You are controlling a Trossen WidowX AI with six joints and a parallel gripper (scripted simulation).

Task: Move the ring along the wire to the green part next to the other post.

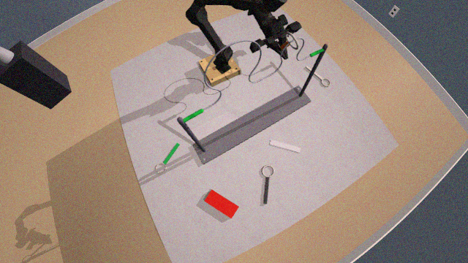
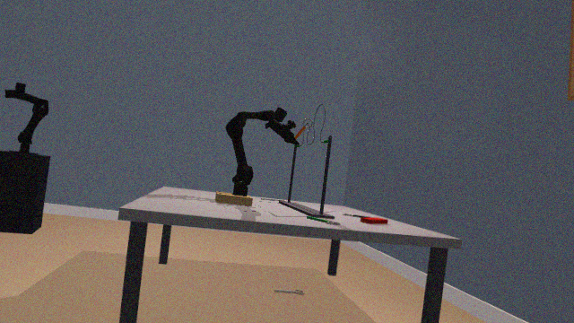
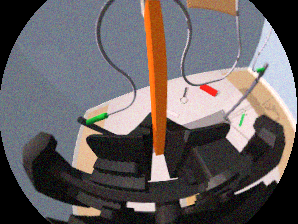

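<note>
Hand (image 1: 284,51) (image 2: 297,138) (image 3: 153,115) grips orange handle (image 1: 284,44) (image 2: 300,132) (image 3: 157,75), plainest in wrist view.

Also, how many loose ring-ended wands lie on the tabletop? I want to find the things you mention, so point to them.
3: a green-handled wand (image 1: 171,153) (image 2: 318,219) (image 3: 242,120) near one post (image 1: 191,134) (image 2: 326,175) (image 3: 244,96), a black-handled wand (image 1: 266,190) (image 2: 354,215) (image 3: 185,92) near the red block (image 1: 221,204) (image 2: 374,220) (image 3: 209,90), and a pale wand (image 1: 316,74) near the other post (image 1: 313,71) (image 2: 292,172) (image 3: 100,125).

Red block (image 2: 374,220) lying flat on table (image 2: 287,230).
</note>
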